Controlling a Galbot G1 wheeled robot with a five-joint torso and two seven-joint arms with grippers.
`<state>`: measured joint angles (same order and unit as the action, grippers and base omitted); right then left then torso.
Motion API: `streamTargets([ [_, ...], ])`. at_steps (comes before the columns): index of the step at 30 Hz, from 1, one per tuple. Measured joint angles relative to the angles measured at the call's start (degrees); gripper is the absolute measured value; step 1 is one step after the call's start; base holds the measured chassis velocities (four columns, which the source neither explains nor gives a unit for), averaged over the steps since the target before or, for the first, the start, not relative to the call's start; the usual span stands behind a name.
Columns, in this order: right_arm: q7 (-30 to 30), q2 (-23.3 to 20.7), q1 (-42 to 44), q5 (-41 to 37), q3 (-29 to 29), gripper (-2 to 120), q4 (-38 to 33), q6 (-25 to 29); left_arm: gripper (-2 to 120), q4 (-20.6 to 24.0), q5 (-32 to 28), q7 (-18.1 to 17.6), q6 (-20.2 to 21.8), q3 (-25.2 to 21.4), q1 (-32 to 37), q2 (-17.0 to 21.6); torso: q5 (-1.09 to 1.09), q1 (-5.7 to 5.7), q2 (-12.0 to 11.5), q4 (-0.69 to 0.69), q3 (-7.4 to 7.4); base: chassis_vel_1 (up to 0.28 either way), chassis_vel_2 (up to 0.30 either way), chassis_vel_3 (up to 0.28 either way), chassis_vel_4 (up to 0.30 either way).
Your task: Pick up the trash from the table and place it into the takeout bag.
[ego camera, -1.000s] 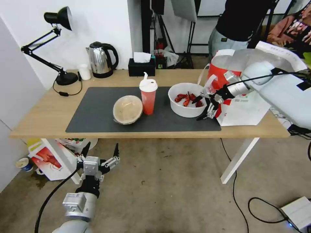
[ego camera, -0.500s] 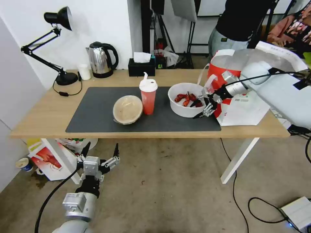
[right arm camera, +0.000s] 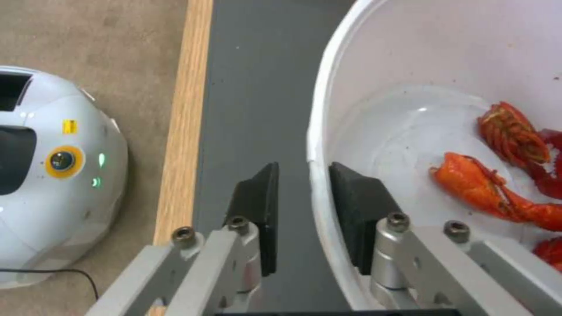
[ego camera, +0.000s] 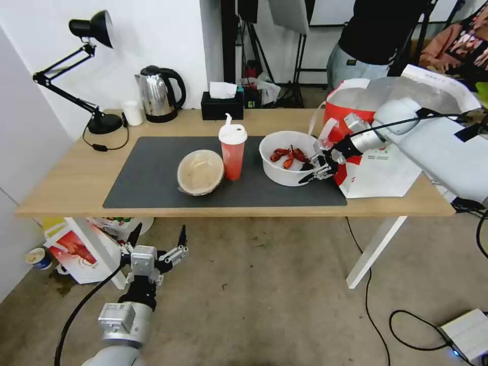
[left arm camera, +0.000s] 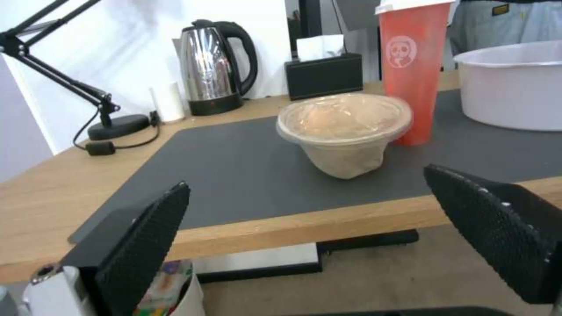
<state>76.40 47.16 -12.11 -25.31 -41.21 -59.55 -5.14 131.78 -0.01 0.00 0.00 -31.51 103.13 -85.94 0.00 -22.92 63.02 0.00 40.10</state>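
On the dark mat [ego camera: 147, 178] of the light-wood table [ego camera: 66, 188] stand the trash items. The white bowl [ego camera: 284, 170] holds red crayfish shells [ego camera: 287, 155]. My right gripper [ego camera: 316, 170] is closing on its near-right rim, one pad inside and one outside; the right wrist view shows the gripper [right arm camera: 304, 175] and the bowl [right arm camera: 398, 66]. The red lidded cup [ego camera: 233, 152] and tan paper bowl [ego camera: 200, 172] stand mid-mat. The takeout bag [ego camera: 381, 168] stands open just right of the bowl. My left gripper [ego camera: 155, 244] hangs open in front of the table, facing the tan bowl [left arm camera: 344, 127].
A desk lamp [ego camera: 91, 30], kettle [ego camera: 157, 94], small white cup [ego camera: 133, 113] and black tissue box [ego camera: 222, 105] line the table's back edge. A crayfish-print bag [ego camera: 76, 254] sits under the table's left end. Cables and a white box [ego camera: 467, 333] lie on the floor at right.
My right gripper has started closing on the white bowl's rim and moved down and left. The bowl has shifted slightly left with it. The left arm has not moved.
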Motion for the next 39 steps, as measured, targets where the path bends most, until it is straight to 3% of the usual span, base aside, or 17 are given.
streamTargets([
  [10,-0.03,0.64,0.04,0.12,-0.04,0,0.31,-0.12,100,0.00,0.00,0.00,0.00,0.00,0.00,0.00,0.01,0.00,0.00,0.00,0.00,0.000,0.000,0.000,0.000],
  [39,-6.13,0.13,-1.69,-9.57,2.69,0,0.05,-0.88,100,0.00,0.00,0.00,0.00,0.00,0.00,0.00,0.00,0.01,0.00,0.00,0.00,0.000,0.000,0.000,0.000],
])
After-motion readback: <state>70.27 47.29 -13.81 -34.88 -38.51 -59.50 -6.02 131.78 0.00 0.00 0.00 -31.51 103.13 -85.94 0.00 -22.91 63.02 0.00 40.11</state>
